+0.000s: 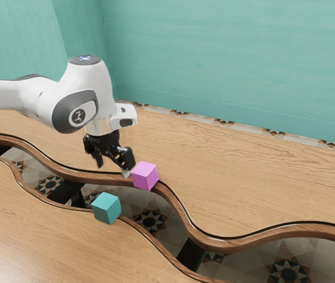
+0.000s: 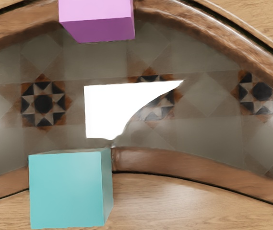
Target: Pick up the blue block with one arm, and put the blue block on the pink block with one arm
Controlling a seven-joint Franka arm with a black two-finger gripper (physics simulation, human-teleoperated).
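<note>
The blue block, a teal-coloured cube, sits at the curved edge of the near wooden tabletop. The pink block rests on the wavy wooden rim of the far tabletop, a short way behind the blue one and to the exterior view's right. My gripper hangs just to the exterior view's left of the pink block, above the gap between the two tabletops. It is open with nothing between its fingers. In the wrist view the blue block and the pink block lie on opposite sides of the gap under my hand.
A wavy gap with glass over a patterned tile floor splits the wooden table into a near and a far part. A teal wall stands behind. A bright white patch shows on the glass.
</note>
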